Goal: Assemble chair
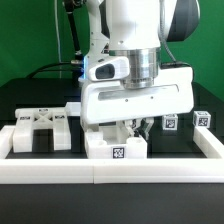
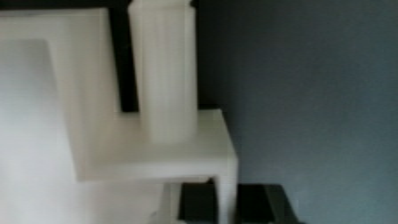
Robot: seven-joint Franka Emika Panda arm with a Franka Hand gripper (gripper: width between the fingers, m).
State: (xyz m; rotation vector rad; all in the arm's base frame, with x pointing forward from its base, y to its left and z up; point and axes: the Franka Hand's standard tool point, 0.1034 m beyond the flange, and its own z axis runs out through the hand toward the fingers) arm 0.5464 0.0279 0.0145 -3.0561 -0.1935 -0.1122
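Note:
In the exterior view my gripper (image 1: 128,128) reaches down onto a white blocky chair part (image 1: 115,146) that has a coded tag on its front and stands by the front rail. In the wrist view this part (image 2: 169,150) is a chunky block with a bar (image 2: 160,70) rising from it beside a flat slab (image 2: 54,100). My gripper (image 2: 231,203) has its two dark fingers (image 2: 201,200) close together, with the part's edge in the narrow gap. A cross-braced chair part (image 1: 40,126) lies at the exterior view's left. Small tagged cubes (image 1: 170,123) stand at the right.
A plain white border rail (image 1: 110,172) runs along the front and up the left side (image 1: 8,140). Another tagged cube (image 1: 201,119) stands at the far right. The table top is black (image 1: 190,140). The large robot body fills the middle of the exterior view.

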